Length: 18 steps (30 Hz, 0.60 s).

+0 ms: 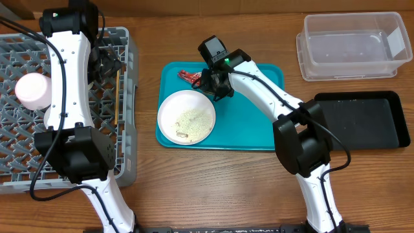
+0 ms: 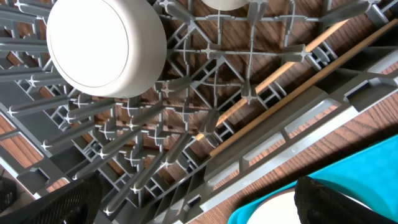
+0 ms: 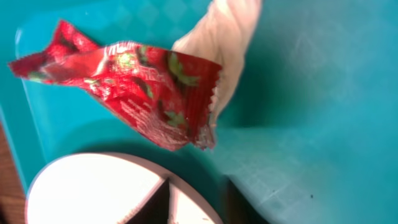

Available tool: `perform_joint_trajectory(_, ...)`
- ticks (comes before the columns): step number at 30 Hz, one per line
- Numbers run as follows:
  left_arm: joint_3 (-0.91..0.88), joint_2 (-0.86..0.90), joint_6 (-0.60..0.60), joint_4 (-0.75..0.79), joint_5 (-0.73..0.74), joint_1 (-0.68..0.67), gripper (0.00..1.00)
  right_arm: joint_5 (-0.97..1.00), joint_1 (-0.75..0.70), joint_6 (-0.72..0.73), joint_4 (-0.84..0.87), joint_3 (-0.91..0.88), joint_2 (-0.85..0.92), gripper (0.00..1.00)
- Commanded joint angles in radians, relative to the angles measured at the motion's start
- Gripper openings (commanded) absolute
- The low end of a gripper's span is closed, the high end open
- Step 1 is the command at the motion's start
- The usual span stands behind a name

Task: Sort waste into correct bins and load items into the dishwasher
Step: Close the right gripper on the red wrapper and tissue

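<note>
Hovering above the teal tray (image 1: pixel 259 139), right gripper (image 1: pixel 210 83) beside the red wrapper (image 3: pixel 143 87), grasp unclear; wrapper print too blurred to read; left gripper (image 2: pixel 199 202) released over the dish rack (image 2: pixel 249 96).

Grey rack (image 2: pixel 186 124) lattice fills the view. Pale bowl (image 2: pixel 102 46) top left, chopsticks (image 2: pixel 292 99) lying diagonally on the grid. Teal tray (image 2: pixel 373 168) corner and plate (image 2: pixel 273 208) rim bottom right. Fingers (image 2: pixel 339 199) spread wide, nothing between.
</note>
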Motion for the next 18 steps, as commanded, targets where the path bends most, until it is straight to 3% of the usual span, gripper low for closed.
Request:
perform_joint_trajectory(1, 0.023, -0.039, -0.021, -0.002, 0.0, 0.002, 1.0, 0.013, 0.002, 0.0, 0.036, 0.031, -0.071, 0.93)
perform_joint_trajectory(2, 0.023, -0.039, -0.021, -0.002, 0.0, 0.002, 1.0, 0.013, 0.002, 0.0, 0.052, 0.03, -0.071, 1.0)
perform_joint_trajectory(8, 0.023, -0.039, -0.021, -0.002, 0.0, 0.002, 1.0, 0.022, 0.002, -0.009, 0.164, 0.008, -0.069, 1.0)
perform_joint_trajectory(13, 0.023, -0.039, -0.021, -0.002, 0.0, 0.002, 1.0, 0.098, 0.002, -0.065, 0.214, 0.007, -0.069, 0.89)
perform_joint_trajectory(18, 0.023, -0.039, -0.021, -0.002, 0.0, 0.002, 1.0, 0.163, -0.005, -0.065, 0.215, 0.003, -0.069, 0.88)
